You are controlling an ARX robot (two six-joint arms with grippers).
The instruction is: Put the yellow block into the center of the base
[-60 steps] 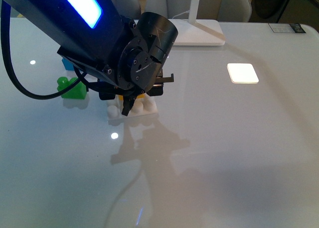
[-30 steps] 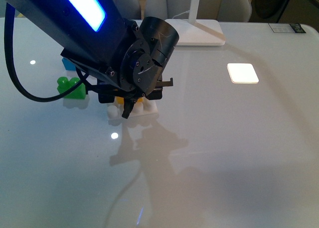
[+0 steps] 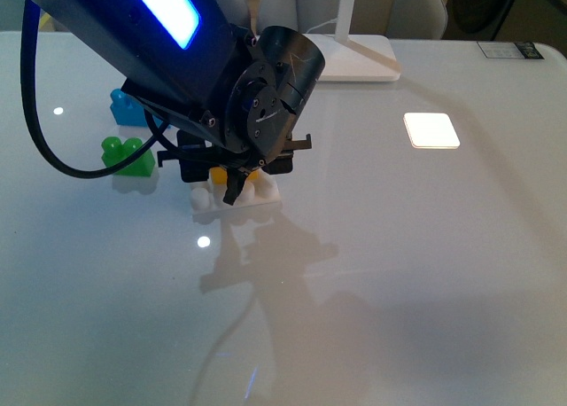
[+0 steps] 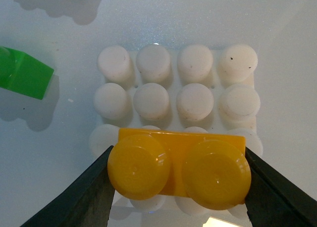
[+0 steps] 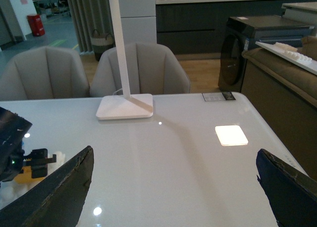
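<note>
My left gripper (image 4: 178, 171) is shut on the yellow block (image 4: 178, 167), with a black finger (image 4: 81, 197) against each short end and the two studs facing the wrist camera. The block sits over the white studded base (image 4: 178, 88), covering studs in the rows farther from the blue brick; two rows stay bare. Whether it touches the studs I cannot tell. In the front view the left gripper (image 3: 235, 174) hangs over the base (image 3: 239, 204), and only slivers of the yellow block (image 3: 252, 177) show. My right gripper (image 5: 173, 192) is open above bare table, far from the base.
A green brick (image 3: 128, 156) lies left of the base, with a blue brick (image 3: 124, 107) behind it. The white lamp foot (image 3: 354, 56) stands at the back. A bright light patch (image 3: 431, 129) lies on the table to the right.
My left arm has shifted slightly to the right and back with the yellow block still held over the base. More of the blue brick shows now.
</note>
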